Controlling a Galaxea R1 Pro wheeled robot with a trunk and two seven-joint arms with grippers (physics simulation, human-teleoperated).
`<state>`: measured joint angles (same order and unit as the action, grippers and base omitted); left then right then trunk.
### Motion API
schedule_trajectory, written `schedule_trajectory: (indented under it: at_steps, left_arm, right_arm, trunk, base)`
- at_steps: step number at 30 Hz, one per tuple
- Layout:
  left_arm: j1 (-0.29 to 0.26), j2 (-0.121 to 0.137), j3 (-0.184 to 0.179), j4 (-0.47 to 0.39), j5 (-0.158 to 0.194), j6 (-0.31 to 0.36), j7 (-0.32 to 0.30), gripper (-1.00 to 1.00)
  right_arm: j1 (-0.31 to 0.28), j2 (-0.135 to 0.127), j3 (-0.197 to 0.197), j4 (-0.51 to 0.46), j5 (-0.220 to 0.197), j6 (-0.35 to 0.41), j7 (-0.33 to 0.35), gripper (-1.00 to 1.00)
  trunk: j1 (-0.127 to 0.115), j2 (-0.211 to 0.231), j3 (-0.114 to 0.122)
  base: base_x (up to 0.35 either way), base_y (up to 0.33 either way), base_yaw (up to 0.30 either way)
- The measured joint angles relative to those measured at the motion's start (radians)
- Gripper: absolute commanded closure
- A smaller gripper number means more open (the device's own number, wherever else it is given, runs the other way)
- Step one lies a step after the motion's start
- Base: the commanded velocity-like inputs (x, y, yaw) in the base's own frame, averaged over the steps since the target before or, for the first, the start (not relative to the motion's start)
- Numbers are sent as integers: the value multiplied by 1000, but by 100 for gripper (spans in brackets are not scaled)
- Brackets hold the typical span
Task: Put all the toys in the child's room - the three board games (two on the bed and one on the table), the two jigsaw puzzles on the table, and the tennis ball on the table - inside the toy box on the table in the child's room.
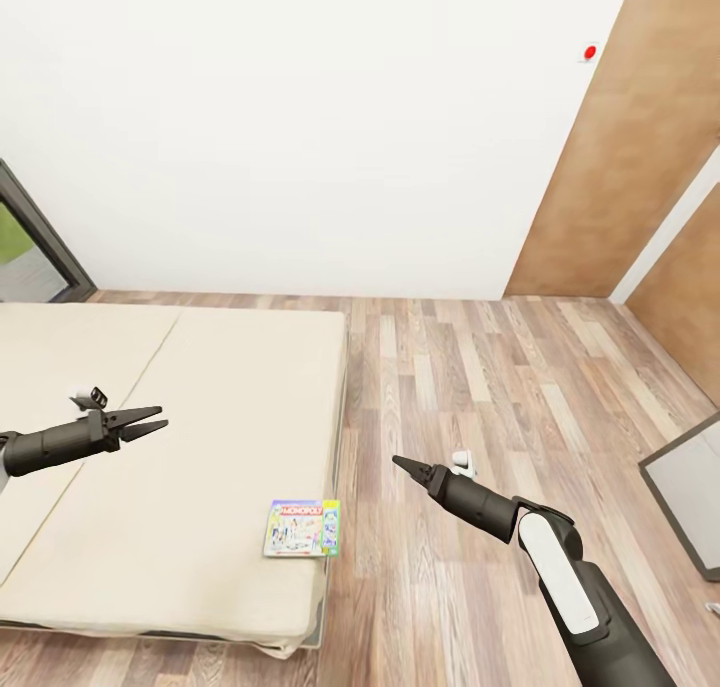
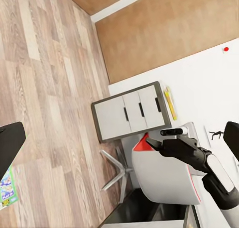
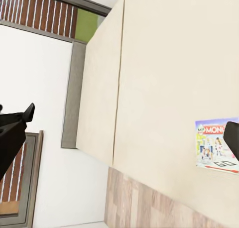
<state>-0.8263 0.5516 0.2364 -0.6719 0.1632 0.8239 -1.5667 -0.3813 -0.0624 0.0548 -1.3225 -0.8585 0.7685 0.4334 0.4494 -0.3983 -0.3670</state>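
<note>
one board game (image 1: 302, 528) flat on the bed (image 1: 200, 447) near its corner, left tool (image 1: 150, 422) apart, right tool (image 1: 400, 462) apart

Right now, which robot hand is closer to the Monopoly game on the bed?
Right. The right gripper hangs over the floor just beside the Monopoly game; the left gripper hovers farther off, over the mattress.

The board game (image 1: 302, 528) lying on the bed (image 1: 200, 447) has the word "MONOPOLY" printed across the top of its cover. In the right wrist view, "MONO" and "GO" can be read on it.
</note>
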Motion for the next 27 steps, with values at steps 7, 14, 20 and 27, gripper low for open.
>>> schedule_trajectory:
  at_steps: [7, 14, 20, 27]
  left_arm:
    - [0, -9, -1, 0, 0, 0, 0, -100]
    - [0, -16, -1, 0, -1, 0, 0, -100]
    - [0, -18, 0, 0, -1, 0, 0, -100]
    - [0, -18, 0, 0, -1, 0, 0, -100]
  right_arm:
    - [0, -1, -1, 0, 0, 1, 1, -100]
    - [0, -3, -1, -1, -1, 1, 1, -100]
    - [0, -3, -2, -1, -2, 1, 1, -100]
    - [0, -3, -2, -1, -2, 1, 1, -100]
  trunk:
    - [0, 0, 12]
    - [0, 0, 23]
    - [0, 0, 33]
    - [0, 0, 45]
  base:
    - [0, 0, 0]
    - [0, 0, 0]
    - [0, 0, 0]
    - [0, 0, 0]
